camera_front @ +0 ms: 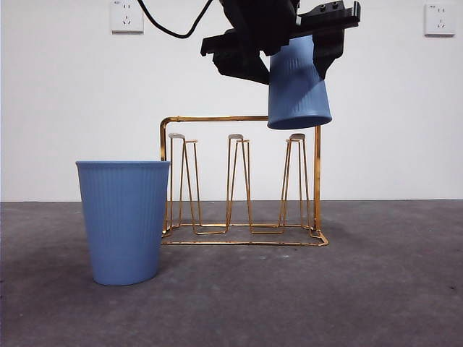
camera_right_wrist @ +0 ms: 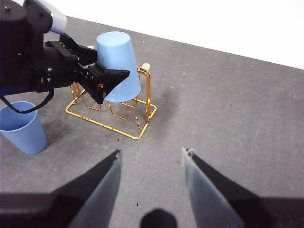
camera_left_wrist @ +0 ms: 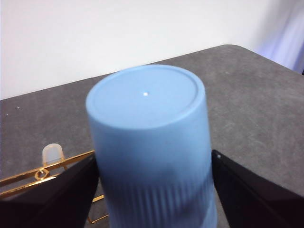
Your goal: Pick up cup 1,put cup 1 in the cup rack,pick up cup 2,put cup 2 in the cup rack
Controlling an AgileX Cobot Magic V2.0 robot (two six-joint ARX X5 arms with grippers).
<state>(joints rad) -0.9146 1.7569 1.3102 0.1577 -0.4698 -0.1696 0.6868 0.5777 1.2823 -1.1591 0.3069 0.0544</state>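
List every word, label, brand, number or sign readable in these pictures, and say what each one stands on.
None: no readable text appears in any view.
The held blue cup in the left gripper: plain ribbed surface, no print.
The standing blue cup: no print.
The cup rack: bare gold wire.
The wall sockets: only plug holes, no lettering legible.
The right gripper: no markings.
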